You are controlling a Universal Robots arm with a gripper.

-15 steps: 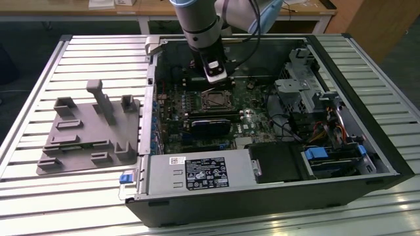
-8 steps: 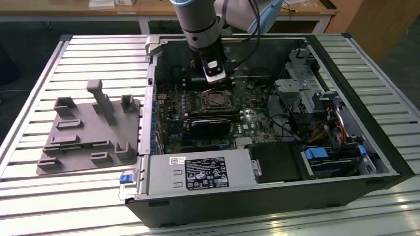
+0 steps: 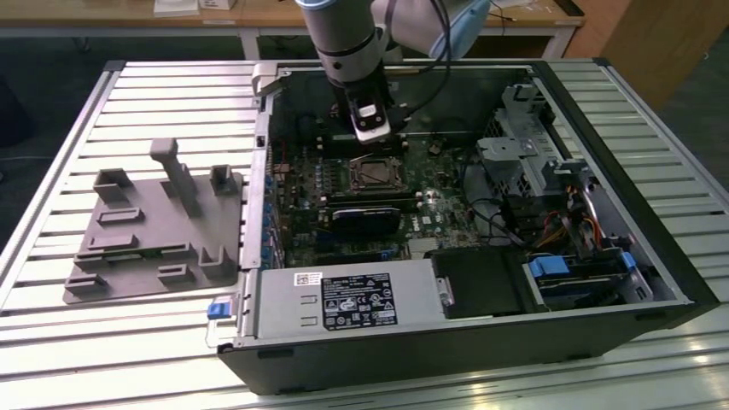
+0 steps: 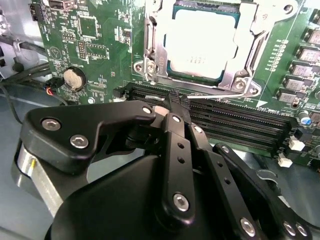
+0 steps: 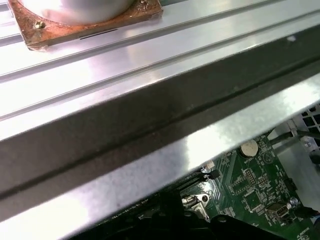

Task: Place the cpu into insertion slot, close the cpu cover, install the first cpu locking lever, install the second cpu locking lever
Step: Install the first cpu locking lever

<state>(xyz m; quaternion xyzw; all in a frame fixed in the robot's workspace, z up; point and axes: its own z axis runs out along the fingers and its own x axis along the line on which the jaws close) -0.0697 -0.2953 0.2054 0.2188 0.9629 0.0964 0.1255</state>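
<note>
A robot arm's hand [image 3: 376, 130] hangs inside an open computer case [image 3: 638, 256] that lies on a slatted metal worktop [image 3: 68, 128]. The hand is close over the green circuit board [image 3: 439, 218] and just beside the insertion slot [image 3: 374, 173]. In the second wrist view the hand [image 4: 161, 107] is clenched, its black links drawn together at the tip, with nothing visibly held. Just past it the cpu [image 4: 197, 42] sits in the slot. The cpu cover [image 4: 246, 47] lies flat over it, and the chip's pale metal face shows through the cover's window. A thin wire lever [image 4: 220, 92] runs along the edge of the cover nearest the hand, between the cover and the long black memory slots [image 4: 235, 122]. A coin battery [image 4: 74, 78] sits on the board off to one side. In the exterior view, a black graphics card [image 3: 367, 219] lies just on the near side of the slot and a power supply [image 3: 341, 303] fills the case's near corner. A grey moulded fixture [image 3: 148, 235] rests on the worktop at the exterior view's left, well apart from the hand. The first wrist view looks across the case's bright metal edge [image 5: 200, 142] to the board [image 5: 255, 187].
</note>
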